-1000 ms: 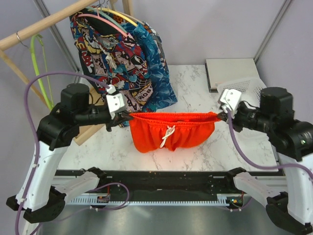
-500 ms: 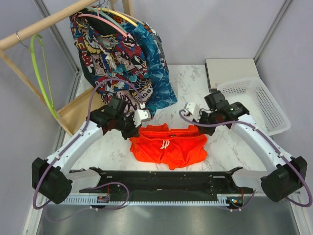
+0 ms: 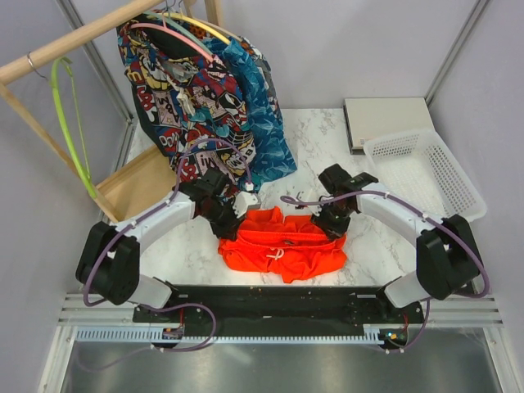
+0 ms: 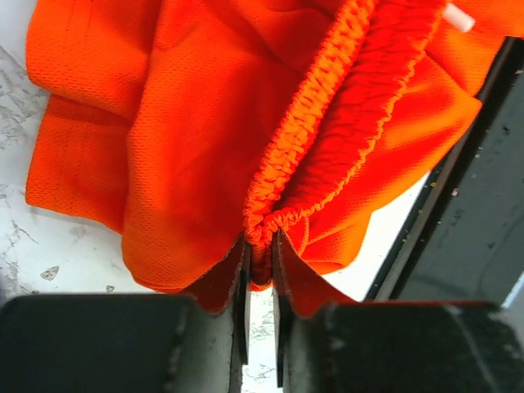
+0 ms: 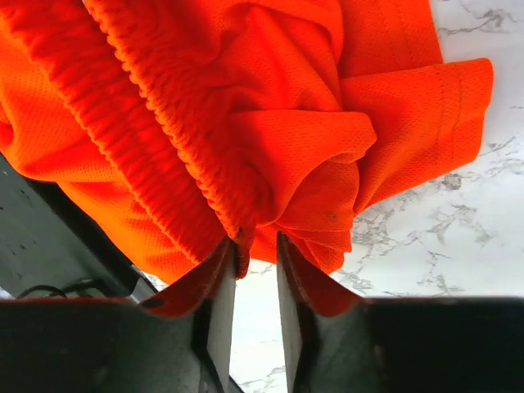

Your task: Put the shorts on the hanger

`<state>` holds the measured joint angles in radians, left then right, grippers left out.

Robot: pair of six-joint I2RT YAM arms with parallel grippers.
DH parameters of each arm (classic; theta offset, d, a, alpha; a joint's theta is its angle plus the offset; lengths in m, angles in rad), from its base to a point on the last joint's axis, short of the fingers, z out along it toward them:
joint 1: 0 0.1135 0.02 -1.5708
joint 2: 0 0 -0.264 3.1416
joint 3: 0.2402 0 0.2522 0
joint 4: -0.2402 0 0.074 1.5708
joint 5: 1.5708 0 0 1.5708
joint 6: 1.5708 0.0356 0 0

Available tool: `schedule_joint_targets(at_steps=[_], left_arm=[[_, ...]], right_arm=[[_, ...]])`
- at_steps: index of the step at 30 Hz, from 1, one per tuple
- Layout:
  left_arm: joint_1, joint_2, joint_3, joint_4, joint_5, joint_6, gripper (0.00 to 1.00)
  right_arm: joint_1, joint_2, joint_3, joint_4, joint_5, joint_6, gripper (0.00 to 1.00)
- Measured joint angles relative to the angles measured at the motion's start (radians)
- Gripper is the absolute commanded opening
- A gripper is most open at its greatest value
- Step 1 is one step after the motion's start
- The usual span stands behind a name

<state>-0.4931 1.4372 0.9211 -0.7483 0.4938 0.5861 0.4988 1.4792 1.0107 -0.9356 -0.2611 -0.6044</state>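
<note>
**Ops:** Where were the shorts?

**Arm:** The shorts (image 3: 282, 250) lay crumpled on the desk (image 3: 319, 139), about midway along its near edge. Waistband (image 4: 319, 123) ran left to right and the drawstring (image 3: 274, 252) faced up. Nothing of them was on the hanger.

**Ops:** Left claw?

**Arm:** My left claw (image 3: 237, 214) was down at the left end of the shorts. In the wrist view the left claw (image 4: 260, 241) stood narrow, with the bunched waistband wedged between the fingers and touching both.

**Ops:** Right?

**Arm:** My right claw (image 3: 332, 223) was at the right end. Up close the right claw (image 5: 256, 241) was parted to a thin slot with desk showing through. A fold of fabric sat just inside the tips; it looked loose rather than clamped.

**Ops:** Hanger?

**Arm:** The hanger (image 3: 65, 127) hung from the wooden rail (image 3: 74, 41) past the desk's left edge, well apart from the shorts. The comic-print garment (image 3: 176, 82) and the blue garment (image 3: 258, 115) hung at the far-left corner. The white basket (image 3: 426, 168) sat by the right edge.
</note>
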Motion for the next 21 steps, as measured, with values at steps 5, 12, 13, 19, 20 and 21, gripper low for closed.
schedule_joint_targets(at_steps=[5,12,13,19,20,21], left_arm=[[0.000,-0.012,-0.009,0.020,-0.026,-0.014,0.70],[-0.008,-0.263,0.108,-0.090,0.004,-0.029,0.99],[-0.009,-0.298,0.172,-0.108,0.010,-0.035,0.99],[-0.010,-0.362,0.549,-0.143,0.032,-0.104,1.00],[-0.010,-0.376,0.599,-0.130,0.030,-0.128,1.00],[-0.010,-0.394,0.626,-0.116,0.023,-0.153,0.99]], right_arm=[[0.019,-0.008,0.007,0.009,0.021,0.024,0.91],[0.023,-0.129,0.217,-0.086,0.030,0.059,0.98],[0.023,-0.161,0.311,-0.100,0.033,0.074,0.98],[0.023,-0.194,0.576,-0.138,0.053,0.129,0.98],[0.023,-0.193,0.599,-0.145,0.057,0.138,0.98],[0.023,-0.193,0.609,-0.149,0.058,0.143,0.98]])
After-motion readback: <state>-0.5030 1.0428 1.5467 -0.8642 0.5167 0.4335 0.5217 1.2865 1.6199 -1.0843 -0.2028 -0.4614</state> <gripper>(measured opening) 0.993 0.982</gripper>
